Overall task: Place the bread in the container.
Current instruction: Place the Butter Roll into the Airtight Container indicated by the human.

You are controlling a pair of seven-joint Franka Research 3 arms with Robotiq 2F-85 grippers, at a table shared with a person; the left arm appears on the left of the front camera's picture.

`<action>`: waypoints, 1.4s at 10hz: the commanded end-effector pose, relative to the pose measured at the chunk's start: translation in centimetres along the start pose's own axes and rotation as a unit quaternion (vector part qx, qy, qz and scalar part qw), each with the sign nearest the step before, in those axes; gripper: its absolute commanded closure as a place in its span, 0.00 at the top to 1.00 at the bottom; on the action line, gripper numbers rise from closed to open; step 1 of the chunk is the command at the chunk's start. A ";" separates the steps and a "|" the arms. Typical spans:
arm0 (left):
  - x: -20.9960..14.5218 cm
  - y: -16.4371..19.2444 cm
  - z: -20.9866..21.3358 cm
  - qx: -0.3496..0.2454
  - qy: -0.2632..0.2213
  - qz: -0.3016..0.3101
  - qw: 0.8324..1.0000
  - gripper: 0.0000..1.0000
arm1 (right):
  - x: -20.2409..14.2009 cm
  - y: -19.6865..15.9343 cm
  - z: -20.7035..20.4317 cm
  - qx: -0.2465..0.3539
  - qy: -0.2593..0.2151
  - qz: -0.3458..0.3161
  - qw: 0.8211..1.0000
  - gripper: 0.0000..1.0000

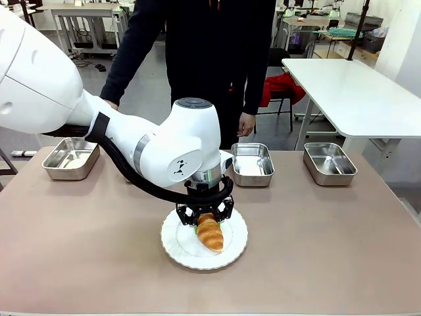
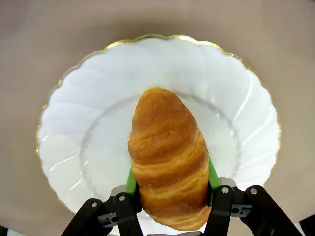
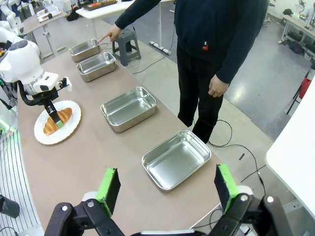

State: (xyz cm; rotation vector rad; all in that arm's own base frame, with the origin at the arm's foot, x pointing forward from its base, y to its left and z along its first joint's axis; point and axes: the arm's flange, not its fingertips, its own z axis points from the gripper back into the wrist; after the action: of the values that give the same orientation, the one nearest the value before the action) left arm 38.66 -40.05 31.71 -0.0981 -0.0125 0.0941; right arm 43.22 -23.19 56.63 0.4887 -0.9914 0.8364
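Note:
The bread (image 1: 210, 234) (image 2: 167, 162) is a golden-brown croissant lying over a round white plate (image 1: 187, 255) (image 2: 78, 128) near the table's front middle. My left gripper (image 1: 206, 222) (image 2: 172, 178) comes down on it from above and is shut on the croissant's far end, one green pad against each side. Whether the bread still rests on the plate I cannot tell. A steel container (image 1: 70, 158) (image 3: 83, 48) stands at the far left of the table, and a person's hand (image 3: 110, 33) points at it. My right gripper (image 3: 167, 181) hangs open and empty, high over the table's right end.
More steel trays (image 1: 252, 164) (image 1: 329, 162) (image 3: 97, 65) line the table's far edge. The person (image 1: 217, 59) stands behind it at the middle. A white table (image 1: 355, 85) is off to the back right.

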 end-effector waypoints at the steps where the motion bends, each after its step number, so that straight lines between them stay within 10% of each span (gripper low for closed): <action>1: 0.8 2.2 4.3 -0.014 -0.047 -0.004 0.999 0.56 | 0.2 0.1 0.1 0.001 -0.002 0.002 1.000 1.00; 8: 10.9 21.7 19.3 0.073 -0.121 -0.136 0.981 0.56 | 0.2 0.1 0.1 0.001 -0.002 0.002 1.000 1.00; 12: 14.9 22.6 19.3 0.055 -0.070 -0.097 0.991 0.56 | 0.2 0.1 0.1 0.001 -0.002 0.002 1.000 1.00; 14: 14.8 25.6 20.0 0.050 -0.123 -0.128 0.983 0.56 | 0.2 0.1 0.1 0.001 -0.002 0.002 1.000 1.00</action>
State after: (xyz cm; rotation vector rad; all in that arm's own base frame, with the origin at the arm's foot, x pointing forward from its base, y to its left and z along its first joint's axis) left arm 51.47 -12.14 48.44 0.0138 -0.2362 -0.1399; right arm 43.28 -23.14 56.56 0.4894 -0.9891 0.8367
